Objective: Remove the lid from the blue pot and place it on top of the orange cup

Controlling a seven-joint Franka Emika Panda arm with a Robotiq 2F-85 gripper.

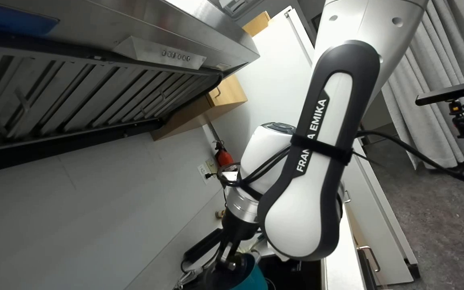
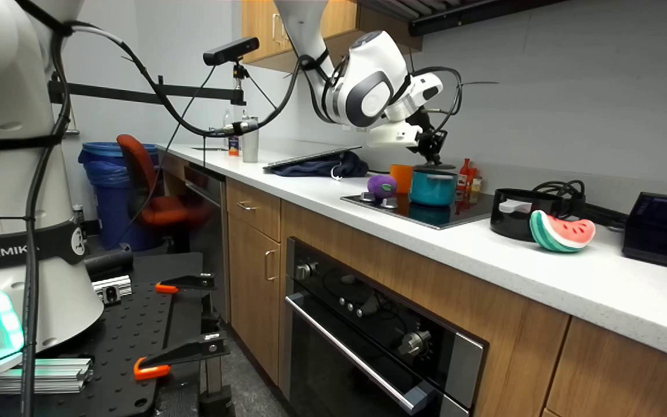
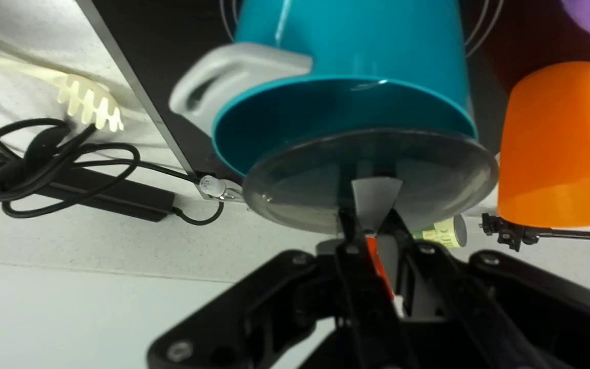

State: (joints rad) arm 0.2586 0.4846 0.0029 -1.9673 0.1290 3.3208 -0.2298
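1. Hovering over the mouth of the blue pot [image 3: 356, 46]: transparent lid [image 3: 305, 187], one. Pot interior shows past its edge in the inverted wrist view, hence judged unseated; whether any edge touches the rim cannot be told.
2. Gripper [image 3: 372, 218]: fingers pinching the lid by what looks like its grey knob.
3. Blue pot, particulars: teal, upright on the black cooktop [image 2: 466, 214]; grey side handle [image 3: 254, 64].
4. Step in hand, as judged: lift-off. Best done straight up, lid level, until its whole edge stands above the rim; sideways travel only after that, pinch firm.
5. Orange cup [image 3: 556, 143]: destination, near the pot but apart from it, without the lid. Advised: centre the lid over the cup, lower slowly, release only once it sits steady; a lid probably wider than the cup could tip if set off-centre.
6. Purple toy [image 2: 381, 186]: rounded, close by the cup in an exterior view; a low carry might knock either.
7. Red bottle [image 2: 463, 179]: just beyond the pot; best given room.
8. Outlying, on the white countertop [image 2: 611, 278]: black pot [image 2: 507, 223]; watermelon-slice toy [image 2: 562, 231]; pasta server [image 3: 87, 95]; power adapter [image 3: 110, 195].
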